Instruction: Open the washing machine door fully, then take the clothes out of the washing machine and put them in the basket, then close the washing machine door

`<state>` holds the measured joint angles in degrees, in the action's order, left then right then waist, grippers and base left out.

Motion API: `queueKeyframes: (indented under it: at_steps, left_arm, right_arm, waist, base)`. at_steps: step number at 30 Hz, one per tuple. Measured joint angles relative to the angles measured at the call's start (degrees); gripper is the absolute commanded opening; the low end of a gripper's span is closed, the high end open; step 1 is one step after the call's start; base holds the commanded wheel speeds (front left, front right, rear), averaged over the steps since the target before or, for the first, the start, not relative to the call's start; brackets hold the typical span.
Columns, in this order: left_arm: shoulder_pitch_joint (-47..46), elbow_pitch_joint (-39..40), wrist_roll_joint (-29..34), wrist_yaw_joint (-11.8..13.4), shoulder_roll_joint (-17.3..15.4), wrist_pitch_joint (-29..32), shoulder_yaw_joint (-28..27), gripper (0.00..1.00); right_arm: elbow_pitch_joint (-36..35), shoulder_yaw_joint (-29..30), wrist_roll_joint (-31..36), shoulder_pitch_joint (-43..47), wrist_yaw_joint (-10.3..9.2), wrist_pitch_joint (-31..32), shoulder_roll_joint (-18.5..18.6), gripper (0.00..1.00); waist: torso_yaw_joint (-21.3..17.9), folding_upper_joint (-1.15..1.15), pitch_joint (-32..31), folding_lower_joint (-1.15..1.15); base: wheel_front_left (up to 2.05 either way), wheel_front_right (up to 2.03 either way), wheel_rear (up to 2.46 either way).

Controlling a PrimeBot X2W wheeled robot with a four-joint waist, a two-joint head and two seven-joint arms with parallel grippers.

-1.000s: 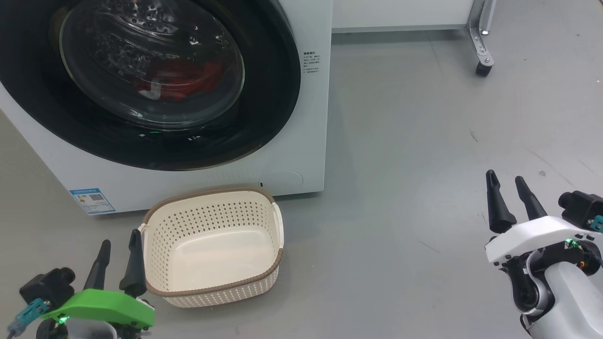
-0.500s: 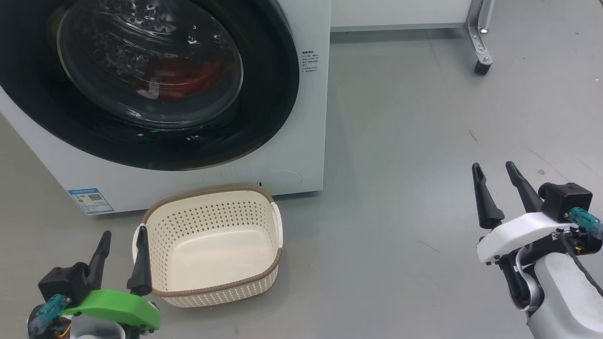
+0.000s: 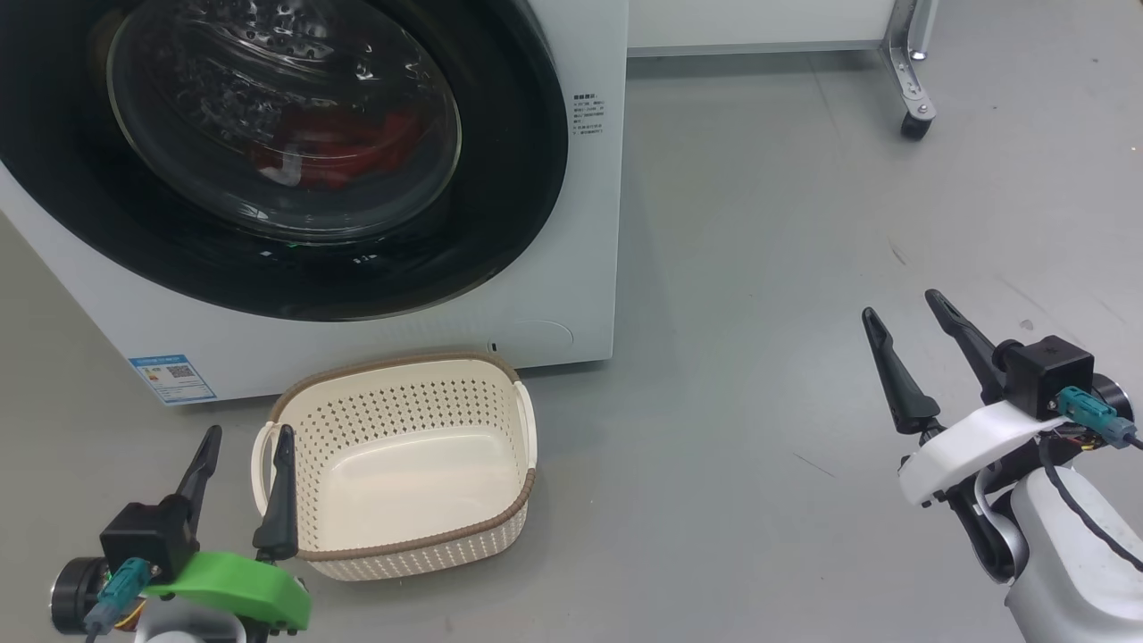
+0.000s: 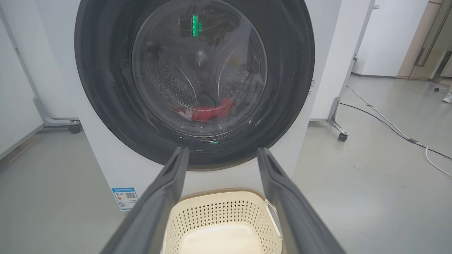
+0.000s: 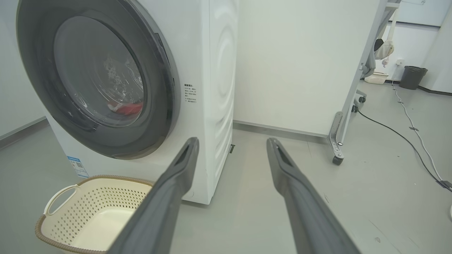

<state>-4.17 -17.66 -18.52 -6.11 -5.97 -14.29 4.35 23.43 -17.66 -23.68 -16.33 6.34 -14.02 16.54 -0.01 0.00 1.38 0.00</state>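
The white washing machine [image 3: 585,223] stands ahead with its round black-rimmed door [image 3: 500,179] closed. Through the glass the red clothes [image 3: 339,147] lie in the drum, also seen in the left wrist view [image 4: 208,111] and the right wrist view [image 5: 129,107]. On the floor in front of the machine sits the cream basket [image 3: 402,464], nothing in it. My left gripper [image 3: 247,438] is open, just left of the basket's handle. My right gripper [image 3: 900,304] is open over bare floor, far right of the machine.
A white panel on a metal leg with a caster [image 3: 913,125] stands behind and to the right of the machine. Cables [image 5: 406,137] run over the grey floor at the right. A dark bin [image 5: 413,77] sits far back.
Both grippers have risen and turned, the right one moving left and up, the left one tilting towards the basket. The view has shifted slightly.
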Motion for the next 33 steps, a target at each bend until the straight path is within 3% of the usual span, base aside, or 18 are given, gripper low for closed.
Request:
queueKeyframes:
  at_steps: [18,25,33]
  left_arm:
    - [-0.66,-0.15,1.09,-0.3,1.12,0.0,-2.34,1.0]
    - [-0.66,-0.7,2.09,-0.29,1.55,0.0,-4.19,1.0]
    - [-0.66,-1.22,2.52,-0.24,2.0,0.0,-4.93,1.0]
  right_arm:
    - [0.64,3.11,1.23,0.0,0.02,-0.03,-1.05,1.0]
    - [1.63,5.43,1.65,0.02,-1.43,-0.43,-1.32,1.0]
    - [1.67,6.33,2.2,0.03,-1.45,-0.43,-1.98,1.0]
  waist:
    - [0.42,0.0,-0.13,0.0]
    - [0.54,0.0,-0.12,0.0]
    - [0.66,0.0,-0.06,0.0]
  base:
    - [0.0,0.0,0.0]
    - [0.0,0.0,0.0]
    - [0.0,0.0,0.0]
